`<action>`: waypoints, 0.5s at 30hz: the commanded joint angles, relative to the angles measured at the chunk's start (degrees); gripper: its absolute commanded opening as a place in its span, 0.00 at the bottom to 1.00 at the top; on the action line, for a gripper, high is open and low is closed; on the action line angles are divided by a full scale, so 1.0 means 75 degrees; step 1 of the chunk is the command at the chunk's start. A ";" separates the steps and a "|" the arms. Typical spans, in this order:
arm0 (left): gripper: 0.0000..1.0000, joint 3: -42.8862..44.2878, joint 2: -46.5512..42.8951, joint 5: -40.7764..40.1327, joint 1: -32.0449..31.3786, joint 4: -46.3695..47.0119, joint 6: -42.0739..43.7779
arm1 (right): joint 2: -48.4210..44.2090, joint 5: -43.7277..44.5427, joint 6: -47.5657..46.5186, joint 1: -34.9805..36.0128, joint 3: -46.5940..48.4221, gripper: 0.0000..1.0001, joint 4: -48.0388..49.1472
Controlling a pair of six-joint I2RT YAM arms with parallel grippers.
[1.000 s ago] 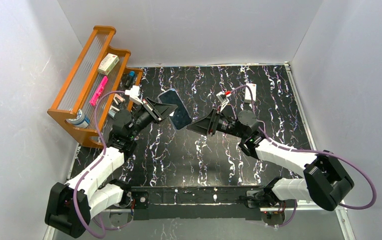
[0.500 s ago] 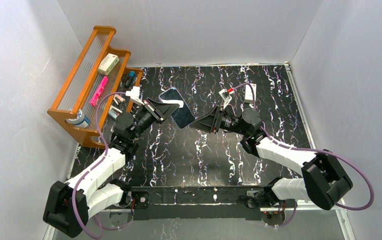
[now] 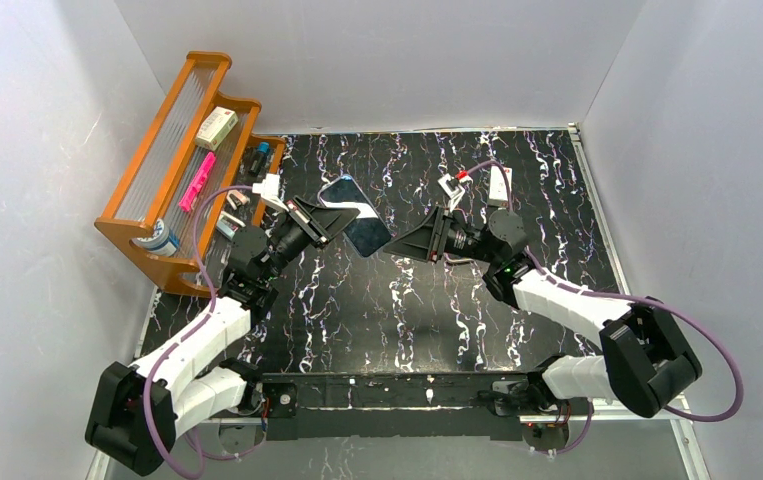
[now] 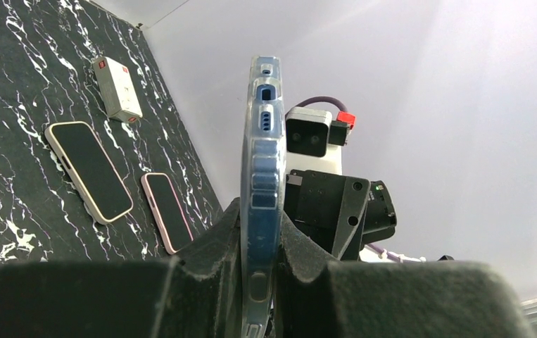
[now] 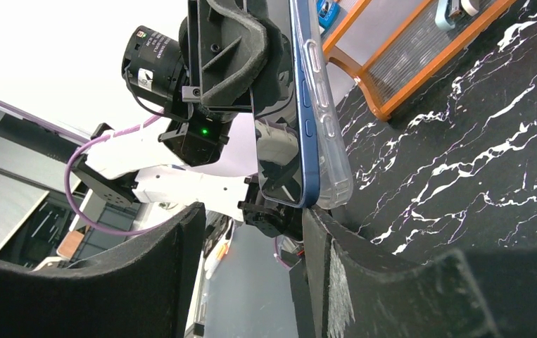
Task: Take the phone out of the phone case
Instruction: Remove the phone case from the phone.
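My left gripper is shut on a blue phone in a clear case, held edge-up above the table. In the left wrist view the phone stands edge-on between my pads. My right gripper is open at the phone's near corner. In the right wrist view the clear case gapes away from the blue phone at that corner. One fingertip of my right gripper touches the corner from below; the other stands well apart.
An orange rack with small items stands at the far left. Two other phones and a white box lie on the black marbled table under the right arm.
My left gripper tilted the phone slightly toward the right arm. My right gripper moved slightly up and to the right, its fingertip staying at the phone's corner.
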 commanded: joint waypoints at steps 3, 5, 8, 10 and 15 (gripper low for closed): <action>0.00 -0.0118 -0.0431 0.1562 -0.0410 0.0578 -0.0457 | 0.0214 0.0708 0.0026 -0.0308 0.0580 0.62 0.0299; 0.00 -0.0183 -0.0463 0.1545 -0.0410 0.0592 -0.0422 | 0.0197 0.0725 0.0032 -0.0334 0.0590 0.62 0.0193; 0.00 -0.0228 -0.0524 0.1533 -0.0410 0.0593 -0.0349 | 0.0136 0.0755 0.0003 -0.0399 0.0579 0.62 0.0073; 0.00 -0.0239 -0.0541 0.1525 -0.0410 0.0591 -0.0328 | 0.0089 0.0756 -0.0004 -0.0446 0.0561 0.62 0.0044; 0.00 -0.0296 -0.0529 0.1502 -0.0410 0.0592 -0.0317 | -0.0021 0.0720 0.0004 -0.0557 0.0560 0.62 -0.0010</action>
